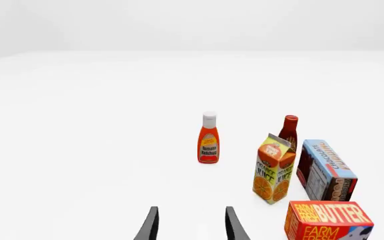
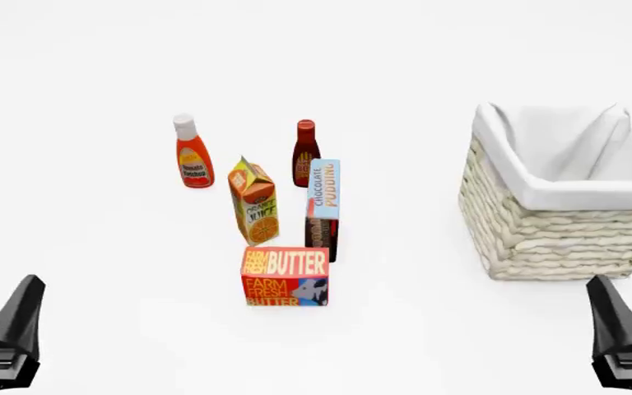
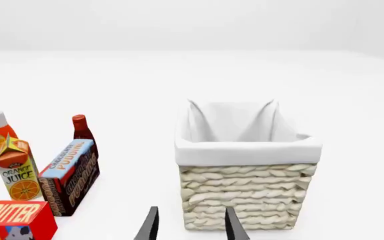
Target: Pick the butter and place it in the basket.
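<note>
Nothing done yet: butter (image 2: 284,276) on the table, nearest of the groceries, just in front of the pudding box (image 2: 322,210), well apart from the basket (image 2: 563,234). Left gripper (image 1: 190,225) and right gripper (image 3: 190,225) both spread open, empty. Left: reach, grasp, carry, drop in

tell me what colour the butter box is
Red-orange, with yellow-white lettering and a blue cow patch; the butter shows best in the front view.

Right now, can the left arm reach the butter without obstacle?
Probably yes. The butter stands nearest the arms; the pudding box and juice carton are behind it, and the left claw is open.
</note>
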Motion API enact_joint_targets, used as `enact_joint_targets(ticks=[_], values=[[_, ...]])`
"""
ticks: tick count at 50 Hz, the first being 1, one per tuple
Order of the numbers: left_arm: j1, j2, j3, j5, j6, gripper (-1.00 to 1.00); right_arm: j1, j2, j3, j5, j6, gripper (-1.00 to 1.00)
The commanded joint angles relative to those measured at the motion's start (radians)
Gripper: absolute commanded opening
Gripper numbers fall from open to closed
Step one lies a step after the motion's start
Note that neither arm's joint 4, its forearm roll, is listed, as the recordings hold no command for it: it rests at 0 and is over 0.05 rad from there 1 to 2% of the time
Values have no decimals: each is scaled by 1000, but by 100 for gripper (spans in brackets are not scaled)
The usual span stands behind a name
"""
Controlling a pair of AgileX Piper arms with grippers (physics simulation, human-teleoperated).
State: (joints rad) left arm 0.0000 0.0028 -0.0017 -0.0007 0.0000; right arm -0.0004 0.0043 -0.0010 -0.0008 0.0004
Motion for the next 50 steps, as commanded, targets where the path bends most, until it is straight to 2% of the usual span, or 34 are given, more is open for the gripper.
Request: enact_joint_targets(ticks=[1, 10, 15, 18, 20, 21, 22, 24, 25, 27, 31, 33, 34, 36, 37, 38, 39, 40, 50], values=[[0, 4, -3, -1, 0, 100, 0, 18, -1, -5, 0, 100], [0, 4, -3, -1, 0, 100, 11, 59, 0, -28, 23, 100], [0, 4, -3, -1, 0, 100, 49, 78, -11, -29, -16, 100], [0, 4, -3, -1, 0, 100, 49, 68, -20, -11, -16, 100], [0, 4, -3, -1, 0, 100, 81, 86, -42, 10, -30, 100], [0, 4, -3, -1, 0, 100, 128, 82, -113, 88, -7, 100], [0, 4, -3, -1, 0, 100, 128, 82, -113, 88, -7, 100], [0, 4, -3, -1, 0, 100, 142, 77, -165, 138, -41, 100], [0, 4, -3, -1, 0, 100, 161, 123, -217, 151, -67, 100], [0, 4, -3, -1, 0, 100, 168, 140, -240, 157, -86, 100], [0, 4, -3, -1, 0, 100, 216, 320, -297, 112, -119, 100], [0, 4, -3, -1, 0, 100, 216, 322, -297, 111, -119, 100], [0, 4, -3, -1, 0, 100, 233, 358, -317, 112, -159, 100], [0, 4, -3, -1, 0, 100, 250, 437, -360, 115, -172, 100], [0, 4, -3, -1, 0, 100, 341, 814, -760, 419, -388, 100], [0, 4, -3, -1, 0, 100, 341, 817, -821, 424, -388, 100], [0, 4, -3, -1, 0, 100, 341, 817, -821, 424, -388, 100], [0, 4, -3, -1, 0, 100, 344, 838, -867, 461, -408, 100], [0, 4, -3, -1, 0, 100, 340, 876, -928, 508, -425, 100]])
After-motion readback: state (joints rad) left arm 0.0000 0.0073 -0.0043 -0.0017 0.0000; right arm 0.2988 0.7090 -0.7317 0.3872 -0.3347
